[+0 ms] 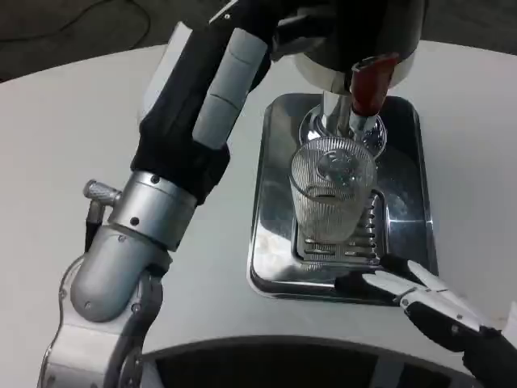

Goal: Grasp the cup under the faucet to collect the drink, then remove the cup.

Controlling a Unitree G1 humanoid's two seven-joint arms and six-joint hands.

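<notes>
A ribbed clear glass cup (331, 194) stands upright on the grate of a shiny metal drip tray (269, 242), right under the chrome faucet (339, 125) with its red lever (368, 81). My left hand (212, 77) is raised at the upper left. Its fingers stretch toward the dark dispenser body (355, 28) and hold nothing; their tips are partly lost against the dispenser. My right hand (440, 311) lies low at the bottom right, fingers spread out and pointing at the tray's front edge, a short way from the cup.
The tray sits on a round white table (65, 145), with open surface to the left and right. My left forearm (137, 234) crosses the space left of the tray. The table's near edge curves along the bottom.
</notes>
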